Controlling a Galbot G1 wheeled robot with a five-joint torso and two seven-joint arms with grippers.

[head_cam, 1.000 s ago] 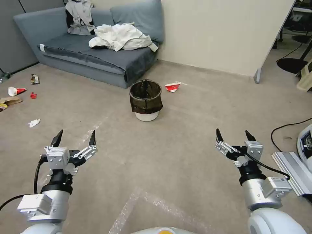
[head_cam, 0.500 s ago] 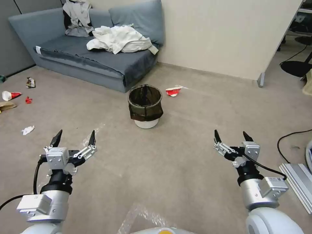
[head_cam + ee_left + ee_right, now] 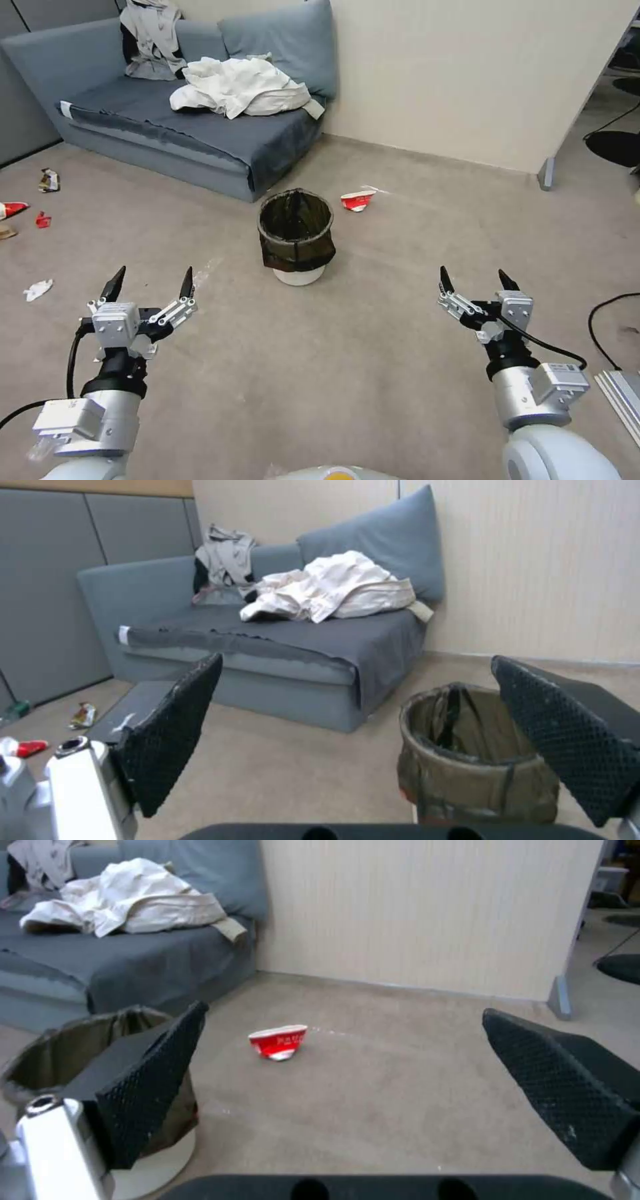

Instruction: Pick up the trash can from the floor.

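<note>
The trash can point(image 3: 297, 238) is seen standing upright on the floor point(image 3: 373, 347), a small white bin whose dark translucent bag is folded down over the rim and most of the wall, so that the white base alone is left bare; it is placed ahead of both grippers and between their lines of reach, well apart from each, and is touched by neither. The left gripper point(image 3: 152, 283) is held well above the floor with its two black fingers spread wide and nothing between them; the can lies ahead of it and off to its right. In the left wrist view the can point(image 3: 467, 760) is partly covered by one mesh-faced finger point(image 3: 567, 740). The right gripper point(image 3: 479, 280) is likewise spread wide and empty; the can lies ahead of it and off to its left. In the right wrist view the can point(image 3: 73, 1060) is partly hidden behind one finger point(image 3: 150, 1085). A crushed red paper cup point(image 3: 357, 199) is seen on the floor just beyond the can, ahead of the right gripper; farther beyond stands a grey sofa point(image 3: 200, 133) with crumpled white clothing point(image 3: 233, 87) heaped on its seat; scattered litter point(image 3: 38, 289) is found on the floor out past the left gripper's left side.
</note>
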